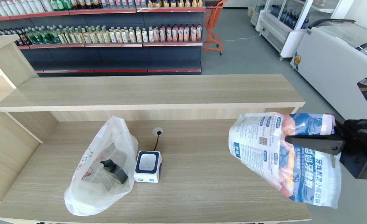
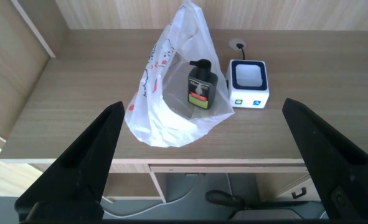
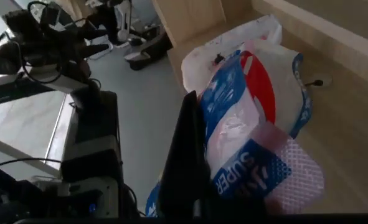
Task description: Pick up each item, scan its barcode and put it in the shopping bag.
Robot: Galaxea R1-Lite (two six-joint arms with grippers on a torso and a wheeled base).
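left gripper (image 2: pixel 202 107) spread wide, empty, over counter's (image 1: pixel 202 189) near edge | shopping bag (image 1: pixel 87 189) on counter, left, pump bottle (image 1: pixel 114 170) inside | scanner (image 1: pixel 148 165) just right of bag | right gripper (image 1: pixel 298 141) pinching printed packet (image 1: pixel 264 155) aloft, well right of scanner

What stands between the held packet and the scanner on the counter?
Nothing visible. The packet hangs above the right end of the counter, and only bare counter lies between it and the scanner. The shopping bag stands beside the scanner, on its left.
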